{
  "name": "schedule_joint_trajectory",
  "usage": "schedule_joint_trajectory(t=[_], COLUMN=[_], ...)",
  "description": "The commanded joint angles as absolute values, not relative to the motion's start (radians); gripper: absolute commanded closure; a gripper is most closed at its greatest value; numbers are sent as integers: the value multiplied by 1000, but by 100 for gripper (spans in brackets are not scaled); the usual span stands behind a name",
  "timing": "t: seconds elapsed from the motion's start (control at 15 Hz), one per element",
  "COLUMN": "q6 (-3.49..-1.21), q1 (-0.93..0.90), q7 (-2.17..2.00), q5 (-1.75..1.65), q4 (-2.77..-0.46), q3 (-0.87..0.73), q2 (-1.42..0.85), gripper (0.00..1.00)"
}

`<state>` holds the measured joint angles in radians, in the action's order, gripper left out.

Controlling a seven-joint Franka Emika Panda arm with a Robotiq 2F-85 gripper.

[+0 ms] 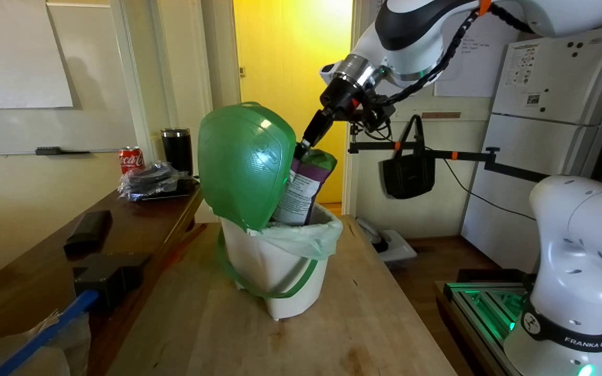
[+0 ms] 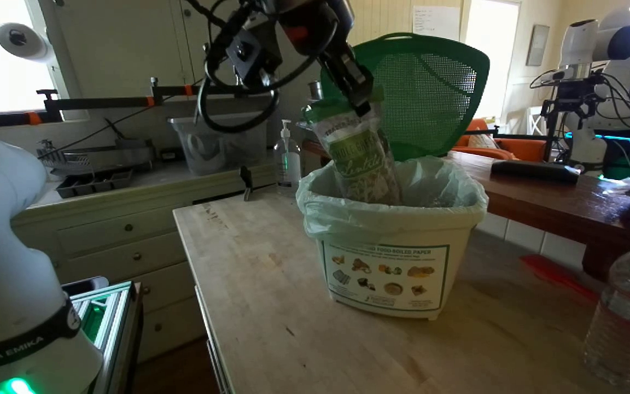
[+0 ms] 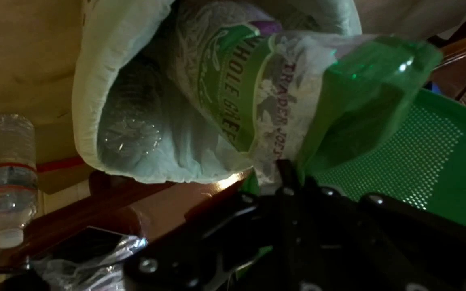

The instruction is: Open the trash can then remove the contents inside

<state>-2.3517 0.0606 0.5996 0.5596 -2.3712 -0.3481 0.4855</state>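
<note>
Your gripper (image 2: pixel 362 107) is black, the bag (image 1: pixel 301 192) green, purple and white. Your white trash can (image 2: pixel 460 246) has a green-framed picture panel (image 2: pixel 386 280), pale-green liner (image 2: pixel 391 217) and meshed green lid (image 2: pixel 419 104); on the tan desk (image 2: pixel 260 306), at the edge opposite the arm base (image 1: pixel 567 292), a red strip (image 2: pixel 555 274).

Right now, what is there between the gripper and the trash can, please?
A tilted bag: the gripper holds its upper part, and its lower part sits inside the trash can. Both exterior views show this.

Raised lid (image 2: pixel 430 90) — barrier beside bag (image 2: pixel 359 158), rest of bin (image 2: pixel 386 276) open above
</note>
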Motion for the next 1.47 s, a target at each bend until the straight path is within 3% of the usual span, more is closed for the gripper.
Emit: schedule_joint_trajectory(t=[0.0,0.8,1.4], q6=[-2345,-2322,-2073], q1=[27,-54,-54], q7=[633,639,629], q5=[585,534,452], q4=[-2395,-2469,-2507], q3=[-366,-348,-346], q2=[595,801,866], gripper=[99,99,99])
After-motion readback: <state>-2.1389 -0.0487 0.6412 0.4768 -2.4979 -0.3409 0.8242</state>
